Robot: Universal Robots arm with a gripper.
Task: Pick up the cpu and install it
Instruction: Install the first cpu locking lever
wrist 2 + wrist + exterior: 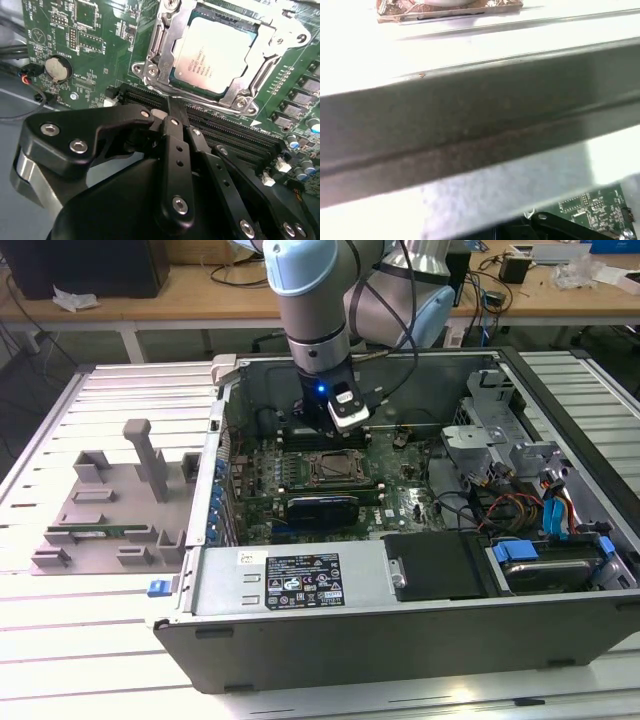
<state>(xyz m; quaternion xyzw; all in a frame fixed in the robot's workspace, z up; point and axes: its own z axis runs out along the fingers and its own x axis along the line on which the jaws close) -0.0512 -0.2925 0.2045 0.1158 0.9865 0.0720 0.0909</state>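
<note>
The cpu (pixel 215 52), a flat square chip with a silver-grey top, lies inside the metal socket frame (pixel 150 65) on the green motherboard (pixel 95 30). In the exterior view the socket (pixel 334 469) is in the middle of the open computer case. My gripper (pixel 169 102) hangs just above the black memory slots (pixel 235 132) beside the socket. Its black fingers (pixel 176 131) are pressed together with nothing between them. The exterior view has the gripper (pixel 325 425) at the far side of the socket, under a blue light on the wrist.
The open case has tall metal walls (pixel 400 615), and one wall edge (pixel 470 125) passes close in the first wrist view. Drive cages and cables (pixel 520 490) fill the case on the exterior view's right. A grey fixture tray (pixel 110 510) lies on the table to the left.
</note>
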